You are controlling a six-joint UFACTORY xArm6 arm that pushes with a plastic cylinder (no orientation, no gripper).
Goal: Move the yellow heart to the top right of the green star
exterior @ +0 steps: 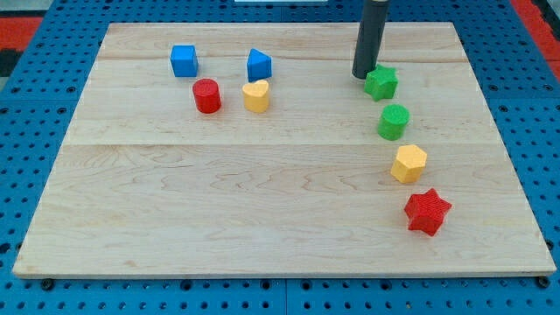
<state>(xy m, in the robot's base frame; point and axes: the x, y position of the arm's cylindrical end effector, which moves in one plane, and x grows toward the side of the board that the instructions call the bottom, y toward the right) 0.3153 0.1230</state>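
The yellow heart [256, 95] lies in the upper left-middle of the wooden board, just below a blue block [259, 65] and right of a red cylinder [207, 95]. The green star [381, 83] lies in the upper right part of the board. My tip [363, 75] stands at the star's upper left edge, touching or almost touching it, far to the right of the heart.
A blue cube [184, 60] lies at upper left. Below the star, going down the right side, lie a green cylinder [394, 121], a yellow hexagon [409, 164] and a red star [427, 211]. The wooden board [262, 201] rests on a blue pegboard table.
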